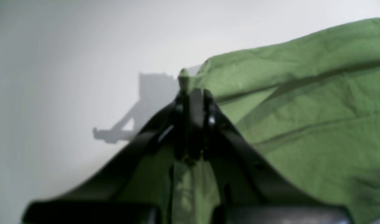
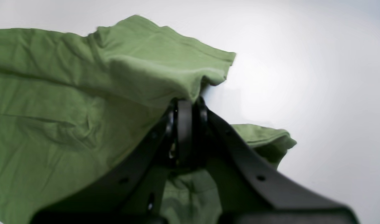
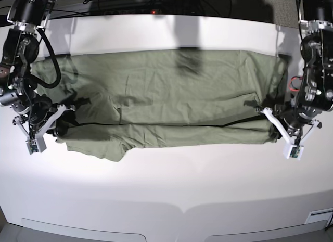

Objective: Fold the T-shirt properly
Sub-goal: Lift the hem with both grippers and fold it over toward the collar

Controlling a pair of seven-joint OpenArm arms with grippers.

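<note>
The green T-shirt lies stretched sideways across the white table, with its near long edge doubled over into a band. My left gripper is at the shirt's right end in the base view. In the left wrist view this gripper is shut on a pinch of T-shirt cloth, and a small tuft pokes out past the tips. My right gripper is at the other end. The right wrist view shows it shut on a raised fold of the T-shirt near a sleeve.
Dark cables hang by the arm at the base view's left, and a red-and-black wire shows by the arm at its right. The table's rounded front edge runs near the bottom. Dark equipment sits behind the table's far edge.
</note>
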